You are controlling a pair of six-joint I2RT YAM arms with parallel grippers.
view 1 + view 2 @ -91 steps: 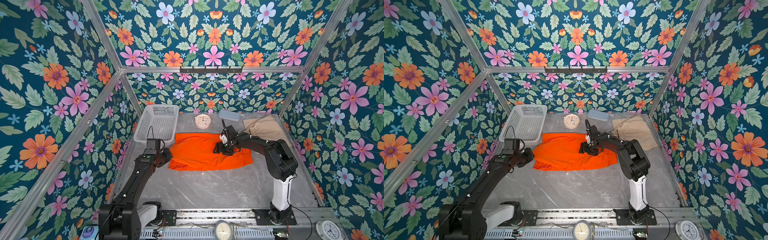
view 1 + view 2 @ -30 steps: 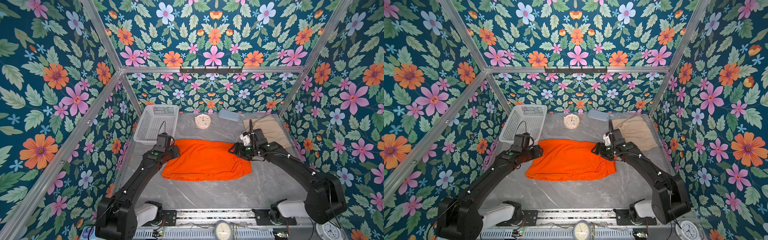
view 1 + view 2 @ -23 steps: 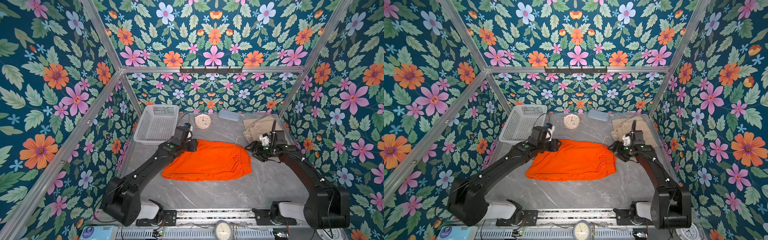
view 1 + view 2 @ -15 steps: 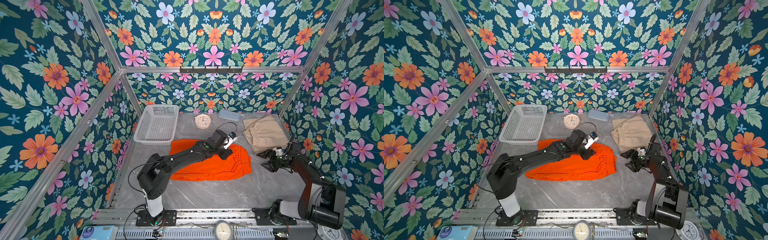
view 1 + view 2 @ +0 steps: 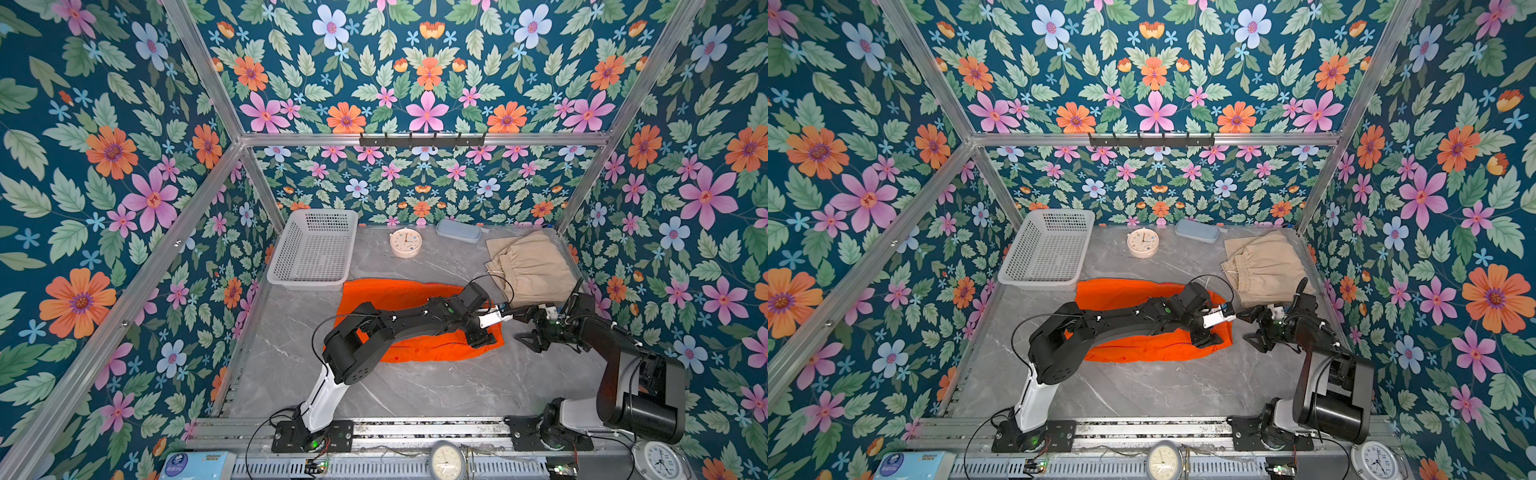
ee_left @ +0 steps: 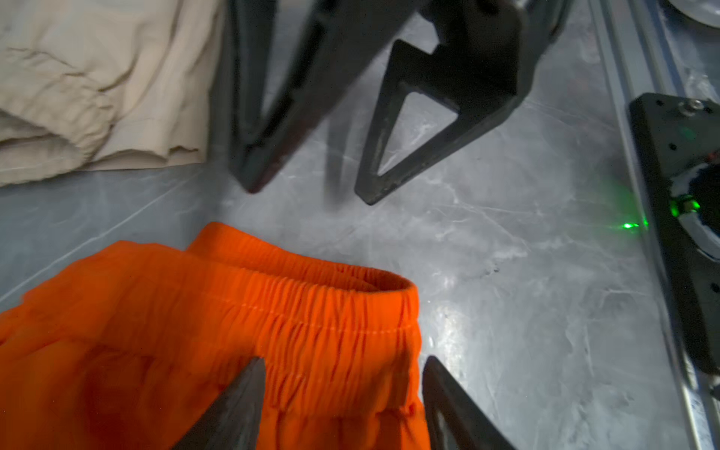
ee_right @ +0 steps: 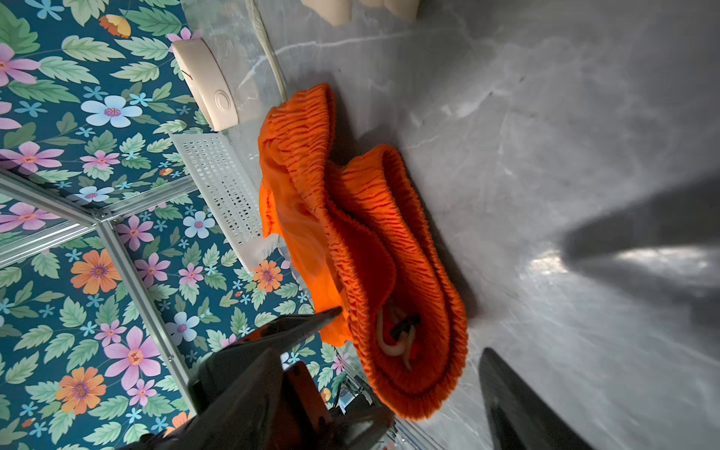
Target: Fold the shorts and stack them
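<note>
The orange shorts (image 5: 386, 293) lie doubled over under my left gripper (image 6: 343, 362). Its jaws are spread astride the waistband (image 6: 311, 307) corner, pinching nothing. I judge the cloth light and limp, with the gathered elastic the surest bite. The beige shorts (image 5: 536, 270) sit just beyond my right gripper (image 5: 524, 328), which is also spread over bare table (image 5: 436, 386). There is open room below both grippers, and the basket (image 5: 316, 249) stands well apart.

Bright, sharp top views; dimmer wrist views, edge blur, tabletop (image 6: 448, 323) glare.
</note>
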